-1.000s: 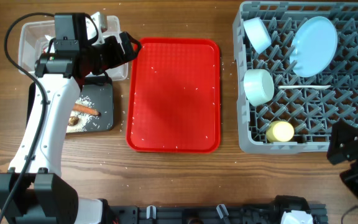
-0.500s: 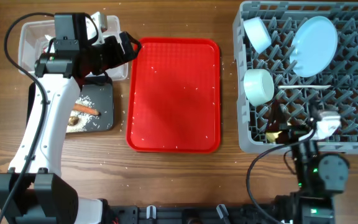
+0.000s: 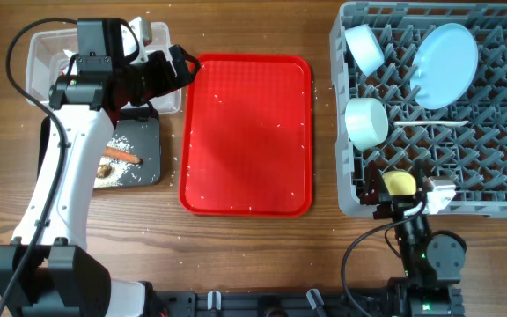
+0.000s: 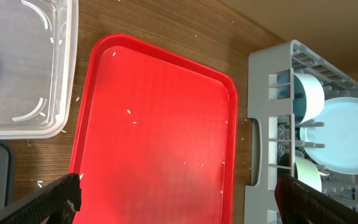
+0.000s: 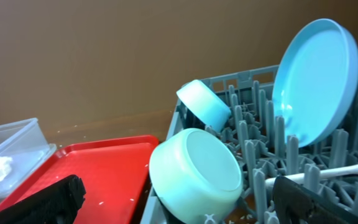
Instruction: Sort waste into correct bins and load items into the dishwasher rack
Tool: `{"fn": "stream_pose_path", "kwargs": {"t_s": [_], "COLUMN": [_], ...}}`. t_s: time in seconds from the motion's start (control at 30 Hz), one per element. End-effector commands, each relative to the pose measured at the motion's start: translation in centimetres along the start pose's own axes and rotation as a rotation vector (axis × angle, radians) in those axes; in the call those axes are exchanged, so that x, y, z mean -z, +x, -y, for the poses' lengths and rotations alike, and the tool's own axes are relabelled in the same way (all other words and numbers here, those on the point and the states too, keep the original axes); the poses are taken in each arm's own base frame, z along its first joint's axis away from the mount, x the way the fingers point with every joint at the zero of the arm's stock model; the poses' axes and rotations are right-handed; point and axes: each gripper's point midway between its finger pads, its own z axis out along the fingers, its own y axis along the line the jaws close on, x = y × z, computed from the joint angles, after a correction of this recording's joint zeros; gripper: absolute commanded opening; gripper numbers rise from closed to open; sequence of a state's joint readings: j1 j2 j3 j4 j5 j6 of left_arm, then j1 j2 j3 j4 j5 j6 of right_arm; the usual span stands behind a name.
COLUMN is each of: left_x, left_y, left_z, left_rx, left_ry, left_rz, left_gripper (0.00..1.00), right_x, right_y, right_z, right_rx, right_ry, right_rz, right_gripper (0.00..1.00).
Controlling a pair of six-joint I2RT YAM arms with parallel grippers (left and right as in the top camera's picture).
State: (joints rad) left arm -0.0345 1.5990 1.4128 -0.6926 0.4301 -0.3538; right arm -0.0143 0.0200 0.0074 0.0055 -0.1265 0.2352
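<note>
I get a bright, even overhead view, lit softly from above; the rack (image 3: pixel 336 114) throws only a faint shadow onto the tabletop (image 3: pixel 236 255). In the left wrist view the red tray (image 4: pixel 154 137) carries a pale sheen low in its middle, without hard glare. The right wrist view is crisp on the blue plate (image 5: pixel 316 81), while its dark jaws in the lower corners look soft and underexposed.

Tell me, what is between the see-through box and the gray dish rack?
The red tray lies between the see-through box and the dish rack, with nothing standing on it. The overhead view shows it best.
</note>
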Motion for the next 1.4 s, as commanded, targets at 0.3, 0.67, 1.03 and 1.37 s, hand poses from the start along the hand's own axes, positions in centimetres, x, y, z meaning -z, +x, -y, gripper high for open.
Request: {"fn": "stream_pose_path", "kwargs": {"t_s": [0.3,0.67,1.03,1.37], "left_x": [0.1,1.0,9.8,10.7], "left_y": [-0.2,-0.7,7.6,13.2], "left_z": [0.2,-0.5,-4.3,-8.9], "left_rx": [-0.013,-0.078,-0.346,-0.361], "left_ry": [-0.001,-0.175,-0.128,-0.105], "left_rz": [0.007,0.116,0.63,0.877], "left_gripper": [1.0,1.0,1.0,1.0], "right_x": [0.1,0.1,0.1,0.1], "right_y": [-0.2,-0.2,-0.2,-0.2], "right_z": [-0.2,-0.2,-0.2,-0.2], "right_rx": [-0.009,-0.009,-0.01,-0.009], "right_ry": [-0.005,-0.005,-0.005,-0.005], "right_rz": [0.014,0.014,0.014,0.014], "right_gripper": [1.0,1.0,1.0,1.0]}}
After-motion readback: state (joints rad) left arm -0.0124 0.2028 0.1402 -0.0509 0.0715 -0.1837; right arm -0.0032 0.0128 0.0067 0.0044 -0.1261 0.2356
